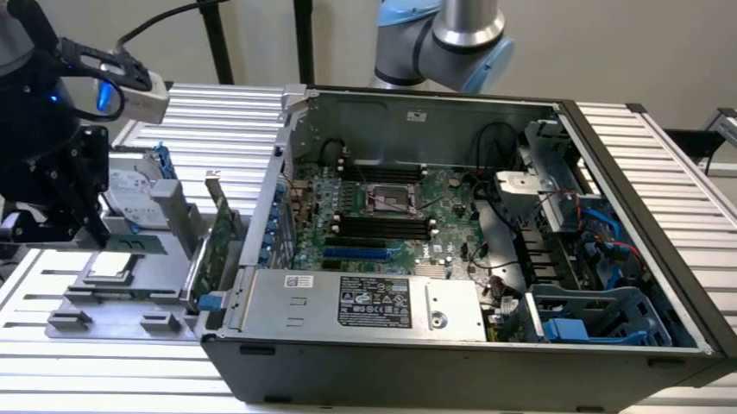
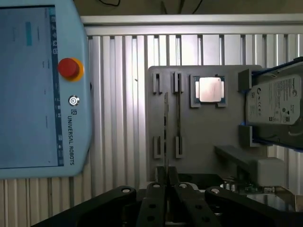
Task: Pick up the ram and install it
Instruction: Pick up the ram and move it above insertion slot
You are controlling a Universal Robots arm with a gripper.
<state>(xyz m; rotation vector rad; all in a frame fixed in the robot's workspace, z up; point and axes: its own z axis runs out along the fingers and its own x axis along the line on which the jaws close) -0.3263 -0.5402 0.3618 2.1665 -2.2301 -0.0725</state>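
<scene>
Your gripper (image 2: 166, 172) points straight down over the ribbed table (image 2: 123, 94), seemingly clamped on the ram (image 2: 165, 118) edge-on above the grey tray (image 2: 208, 137), at the exterior view's left of the case (image 1: 381, 371).

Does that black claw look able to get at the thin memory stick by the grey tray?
Likely yes: the black gripper seems shut on the ram, a thin stick seen edge-on over the grey plastic tray, with nothing between them.
</scene>
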